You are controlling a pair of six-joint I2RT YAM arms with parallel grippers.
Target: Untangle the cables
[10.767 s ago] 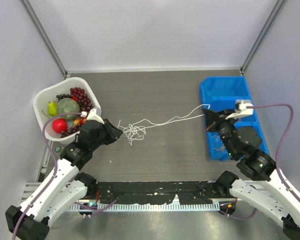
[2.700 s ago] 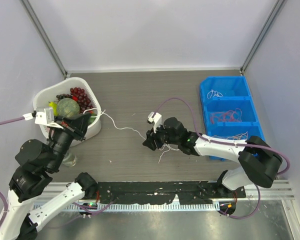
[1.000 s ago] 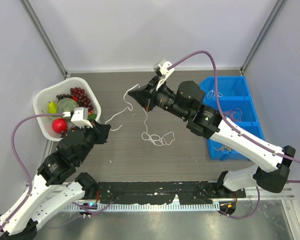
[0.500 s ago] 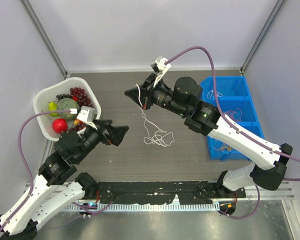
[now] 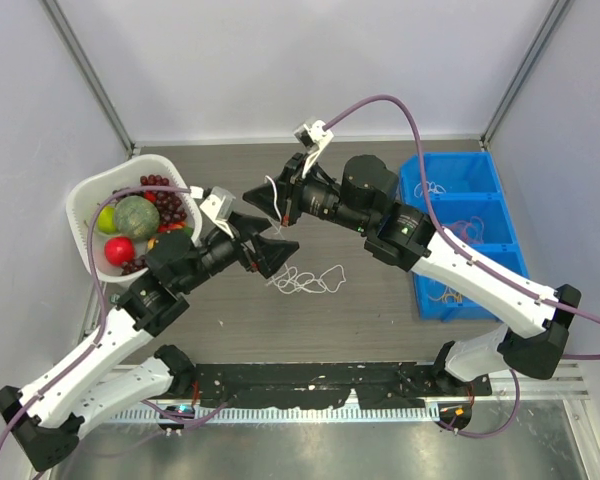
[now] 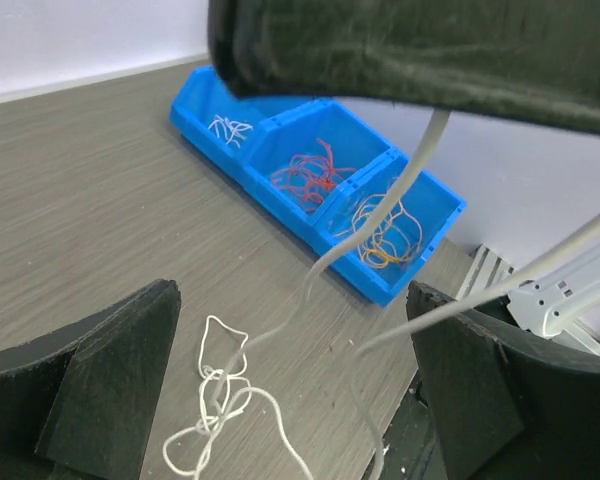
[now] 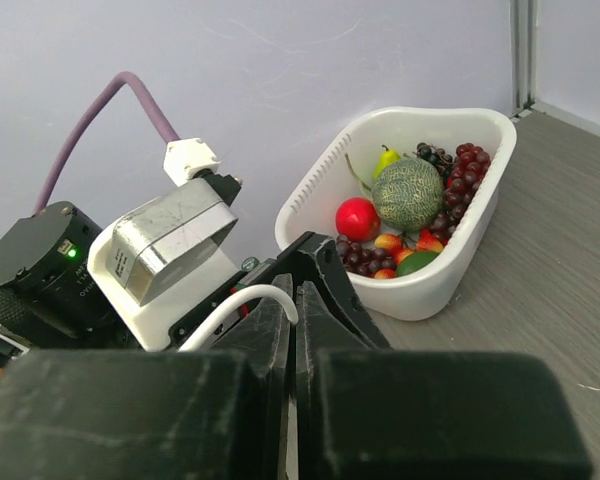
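One white cable (image 5: 305, 283) hangs from my right gripper (image 5: 252, 194), which is raised over the table's middle and shut on the cable's upper end (image 7: 250, 298). The cable's lower part lies in a loose tangle (image 6: 215, 400) on the table. My left gripper (image 5: 285, 250) is just below the right one and stands wide open. The hanging strands (image 6: 325, 262) pass between its fingers (image 6: 110, 380) without being pinched. More cables lie in the blue bin (image 6: 435, 205): white (image 6: 225, 127), red (image 6: 315, 170) and orange-yellow (image 6: 385, 232).
A white basket (image 5: 85, 200) of toy fruit stands at the left, behind my left arm, and shows in the right wrist view too (image 7: 450, 270). The blue bin (image 5: 492, 190) sits along the right wall. Purple arm cables loop above both arms.
My left gripper has opened, letting go of the white cable, and swung right to sit under the right gripper. The right gripper has moved far left, still gripping the cable.
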